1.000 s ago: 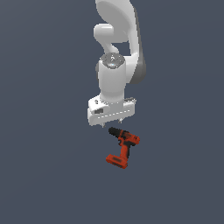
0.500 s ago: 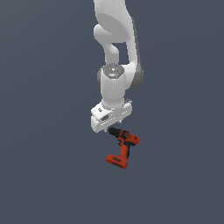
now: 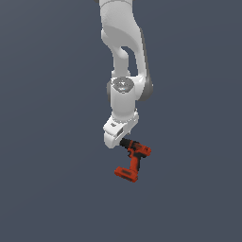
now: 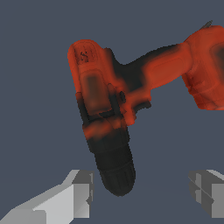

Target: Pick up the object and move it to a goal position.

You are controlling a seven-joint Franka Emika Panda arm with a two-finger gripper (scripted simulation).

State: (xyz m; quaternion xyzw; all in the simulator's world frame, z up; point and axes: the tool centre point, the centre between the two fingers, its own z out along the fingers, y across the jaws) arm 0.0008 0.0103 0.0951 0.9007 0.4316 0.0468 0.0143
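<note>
We have our claw [image 4: 140,192] spread wide, holding nothing: in the wrist view the two pale fingers [image 4: 81,192] stand far apart, and the black nose of the drill [image 4: 109,113] reaches into the gap between them without touching either one. The gap is much wider than the nose, which suits a closing move on that front part or on the body just behind it, though we judge the claw must come further along the drill before it can bite.

In the exterior view the drill [image 3: 133,160] lies just beside the claw [image 3: 113,137], toward the exterior view's right and a little lower, with its black nose pointing up at the claw and its flat battery block at the far end, away from the arm. It looks to lie on its side, the handle angled off from the body, so the rounded body is the part most open to our fingers.

The floor [image 3: 47,189] is one flat dark grey-blue field with no edge, corner or seam to place the drill against. We see no walls, no furniture, no other things, and no mark showing the goal position.
</note>
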